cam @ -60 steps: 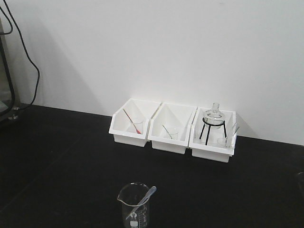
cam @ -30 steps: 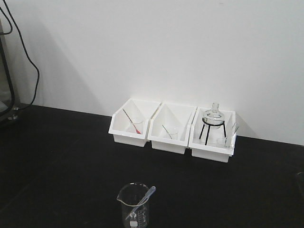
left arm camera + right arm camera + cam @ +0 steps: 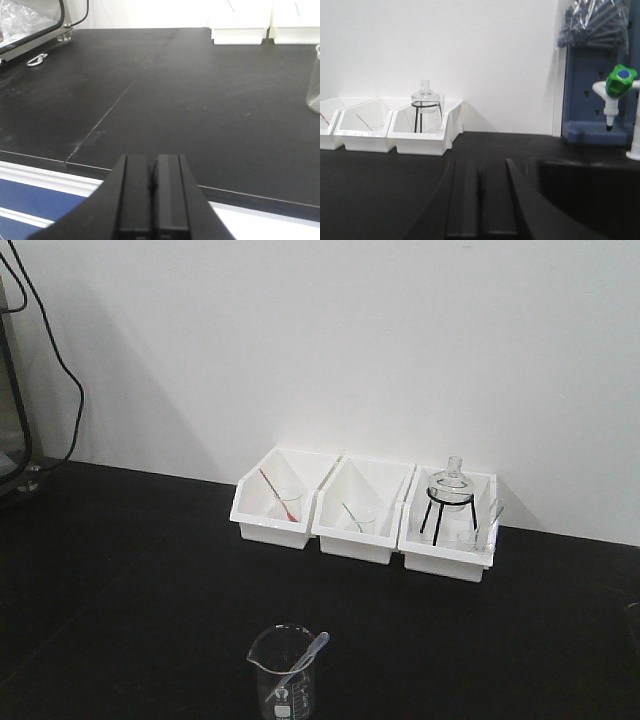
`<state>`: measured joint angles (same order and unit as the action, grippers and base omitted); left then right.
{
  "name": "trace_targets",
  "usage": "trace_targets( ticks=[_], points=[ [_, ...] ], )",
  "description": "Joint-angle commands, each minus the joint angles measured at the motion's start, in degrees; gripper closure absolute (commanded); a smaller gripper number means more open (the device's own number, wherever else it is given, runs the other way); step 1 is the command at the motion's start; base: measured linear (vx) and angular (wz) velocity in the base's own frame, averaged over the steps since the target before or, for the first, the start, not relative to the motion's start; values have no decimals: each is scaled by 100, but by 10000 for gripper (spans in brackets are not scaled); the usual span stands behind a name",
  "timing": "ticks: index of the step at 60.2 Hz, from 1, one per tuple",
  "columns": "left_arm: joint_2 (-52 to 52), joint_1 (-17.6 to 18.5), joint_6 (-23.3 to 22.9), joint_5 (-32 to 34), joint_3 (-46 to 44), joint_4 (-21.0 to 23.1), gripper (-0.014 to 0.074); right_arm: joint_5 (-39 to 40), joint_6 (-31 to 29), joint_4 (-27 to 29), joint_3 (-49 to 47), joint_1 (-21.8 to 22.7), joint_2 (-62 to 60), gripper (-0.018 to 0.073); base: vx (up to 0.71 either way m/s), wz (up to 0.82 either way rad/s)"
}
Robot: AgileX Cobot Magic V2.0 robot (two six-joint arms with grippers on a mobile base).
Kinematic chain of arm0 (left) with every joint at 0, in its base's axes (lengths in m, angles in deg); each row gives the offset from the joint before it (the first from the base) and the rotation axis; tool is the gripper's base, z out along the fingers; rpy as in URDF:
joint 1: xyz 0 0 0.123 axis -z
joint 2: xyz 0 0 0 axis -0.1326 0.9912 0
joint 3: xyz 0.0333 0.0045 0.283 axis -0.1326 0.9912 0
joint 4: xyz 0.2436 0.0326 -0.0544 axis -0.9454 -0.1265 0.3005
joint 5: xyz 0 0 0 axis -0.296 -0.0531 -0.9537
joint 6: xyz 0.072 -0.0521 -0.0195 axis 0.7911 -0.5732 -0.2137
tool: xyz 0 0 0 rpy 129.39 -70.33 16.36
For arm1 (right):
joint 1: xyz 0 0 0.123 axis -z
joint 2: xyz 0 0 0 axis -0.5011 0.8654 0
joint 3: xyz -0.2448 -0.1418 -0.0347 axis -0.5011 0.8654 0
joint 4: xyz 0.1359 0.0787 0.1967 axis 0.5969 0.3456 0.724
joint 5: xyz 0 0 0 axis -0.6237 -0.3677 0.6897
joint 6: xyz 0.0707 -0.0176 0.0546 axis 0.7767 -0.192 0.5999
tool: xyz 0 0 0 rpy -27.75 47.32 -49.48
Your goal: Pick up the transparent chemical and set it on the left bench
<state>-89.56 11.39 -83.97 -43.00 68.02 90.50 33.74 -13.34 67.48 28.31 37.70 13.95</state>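
Matte black left bench point(image 3: 120, 570), plain white wall, three white bins point(image 3: 362, 512) at the back. Transparent chemical point(image 3: 303, 662) stands in a glass beaker point(image 3: 282, 677) at the front edge, long axis tilted, bulb up and to the right. Left gripper point(image 3: 152, 192) and right gripper point(image 3: 479, 200) both closed, empty; the beaker shows at the right edge of the left wrist view, so the left arm is judged nearer.

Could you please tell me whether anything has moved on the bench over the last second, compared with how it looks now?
Nothing has visibly changed. The clear pipette leans in the beaker at the front as before, and the three white bins with their contents sit where they were on the black bench. Nothing has been taken hold of or let go.
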Motion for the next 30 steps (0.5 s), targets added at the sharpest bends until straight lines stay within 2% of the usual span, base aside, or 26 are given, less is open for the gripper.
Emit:
trace_targets(
  ticks=[1,7,30],
  points=[
    [-110,10,-45,449,93,4,600,170,-479,810,47,47,-38,564,0,0],
    [-110,10,-45,449,93,4,600,141,-841,1079,47,47,-38,563,0,0],
    [-110,10,-45,449,93,4,600,67,-836,1079,47,47,-38,562,0,0]
  ],
)
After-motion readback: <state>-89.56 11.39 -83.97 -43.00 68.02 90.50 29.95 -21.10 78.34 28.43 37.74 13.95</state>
